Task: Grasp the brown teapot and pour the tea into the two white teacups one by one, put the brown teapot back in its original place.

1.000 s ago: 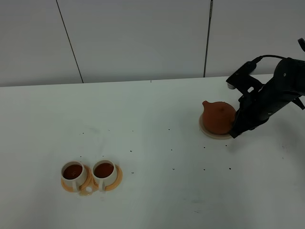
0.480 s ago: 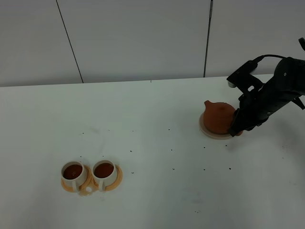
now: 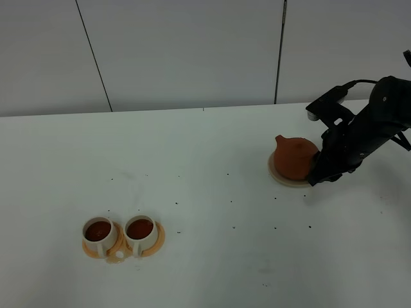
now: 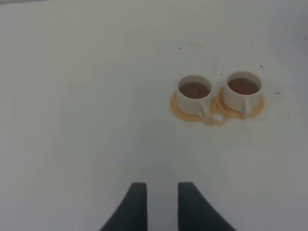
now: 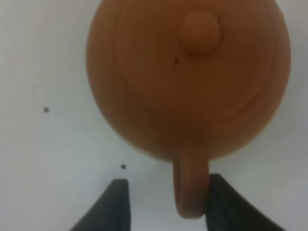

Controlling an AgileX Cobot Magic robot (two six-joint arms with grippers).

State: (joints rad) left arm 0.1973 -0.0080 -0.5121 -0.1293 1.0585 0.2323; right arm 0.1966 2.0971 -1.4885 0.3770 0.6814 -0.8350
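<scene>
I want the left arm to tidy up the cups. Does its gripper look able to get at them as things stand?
Probably yes. The left gripper faces the two white teacups across bare table, nothing lying between. Both cups hold tea, so lifting risks a spill.

1. White table [image 3: 192, 147], matte, fills most of the exterior high view; also the background in both wrist views [image 4: 72, 96] [image 5: 43, 57].
2. Small dark specks [image 3: 232, 201] scattered over the table top, mostly mid-table; a few show in the right wrist view [image 5: 123, 167].
3. Pale grey wall [image 3: 186, 51] behind the table's far edge.
4. Dark panel seams on the wall: one slanted [image 3: 94, 54], one near vertical [image 3: 280, 51].
</scene>
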